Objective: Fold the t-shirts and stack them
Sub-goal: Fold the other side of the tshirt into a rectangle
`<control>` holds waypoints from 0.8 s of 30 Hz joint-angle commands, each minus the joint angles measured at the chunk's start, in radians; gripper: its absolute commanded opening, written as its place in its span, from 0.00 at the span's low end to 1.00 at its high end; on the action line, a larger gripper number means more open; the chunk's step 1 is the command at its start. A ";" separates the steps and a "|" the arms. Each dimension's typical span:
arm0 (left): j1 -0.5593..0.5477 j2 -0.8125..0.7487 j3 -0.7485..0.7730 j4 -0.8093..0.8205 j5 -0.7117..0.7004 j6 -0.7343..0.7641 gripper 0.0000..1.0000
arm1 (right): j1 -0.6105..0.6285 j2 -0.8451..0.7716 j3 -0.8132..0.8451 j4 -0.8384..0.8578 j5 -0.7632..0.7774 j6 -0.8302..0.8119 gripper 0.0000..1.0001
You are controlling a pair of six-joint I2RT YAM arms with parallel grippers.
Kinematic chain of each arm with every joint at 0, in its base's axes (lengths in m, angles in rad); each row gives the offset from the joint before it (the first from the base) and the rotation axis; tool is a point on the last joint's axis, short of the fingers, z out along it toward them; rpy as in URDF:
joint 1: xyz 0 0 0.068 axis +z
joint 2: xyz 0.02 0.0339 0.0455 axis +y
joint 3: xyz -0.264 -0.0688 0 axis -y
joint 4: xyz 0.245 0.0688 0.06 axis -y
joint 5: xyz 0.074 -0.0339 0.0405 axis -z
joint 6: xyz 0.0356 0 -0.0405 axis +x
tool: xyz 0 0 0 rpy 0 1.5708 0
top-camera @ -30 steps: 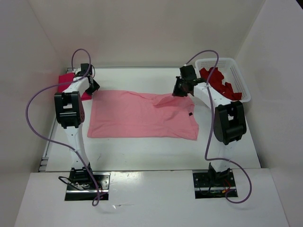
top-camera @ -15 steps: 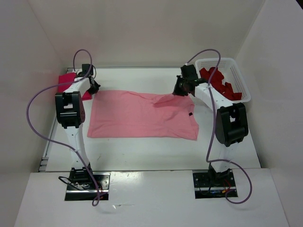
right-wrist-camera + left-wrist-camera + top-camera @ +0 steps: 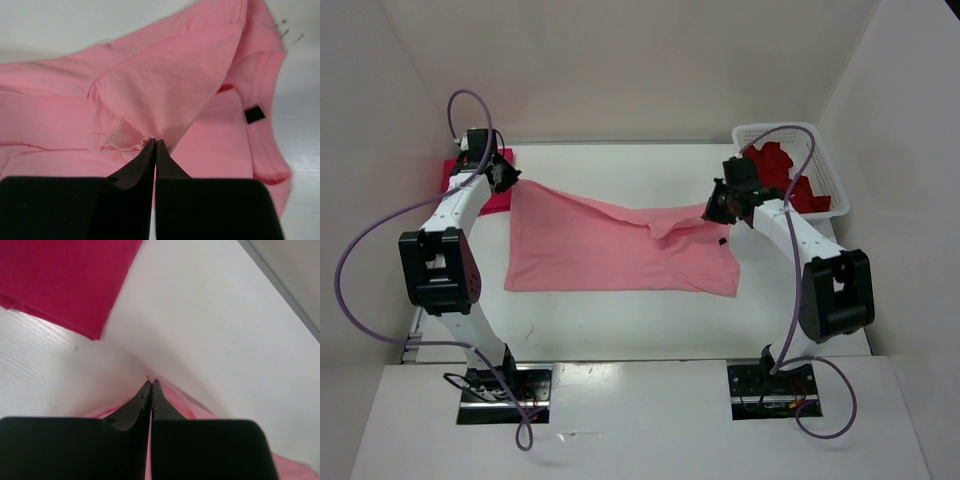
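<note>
The light pink t-shirt [image 3: 610, 250] lies spread across the middle of the table. My left gripper [image 3: 503, 180] is shut on its far left corner [image 3: 165, 390], which is raised off the table. On the far right edge of the shirt my right gripper [image 3: 716, 211] is shut, pinching a fold of cloth [image 3: 150, 135] and lifting it. A folded magenta-pink t-shirt [image 3: 470, 185] lies at the far left [image 3: 65, 280], just beyond my left gripper. The dark red t-shirt [image 3: 782, 172] sits crumpled in the white basket [image 3: 828, 170].
The white perforated basket stands at the far right corner of the table. White walls close in the table at the back and both sides. A small black label [image 3: 254, 114] shows inside the pink shirt's collar.
My left gripper has shut on the shirt's far left corner and pulled it up. The right gripper has moved right and toward me with its fold, stretching the far edge.
</note>
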 commanded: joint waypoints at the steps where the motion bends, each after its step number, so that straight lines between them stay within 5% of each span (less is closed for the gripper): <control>1: 0.016 -0.075 -0.063 0.018 0.022 0.036 0.00 | -0.020 -0.106 -0.062 -0.002 -0.002 0.012 0.00; 19: 0.066 -0.241 -0.390 -0.024 0.045 0.067 0.01 | -0.071 -0.379 -0.254 -0.244 0.023 0.021 0.00; 24: 0.118 -0.262 -0.431 -0.067 0.069 0.057 0.20 | -0.071 -0.352 -0.236 -0.300 -0.006 0.012 0.08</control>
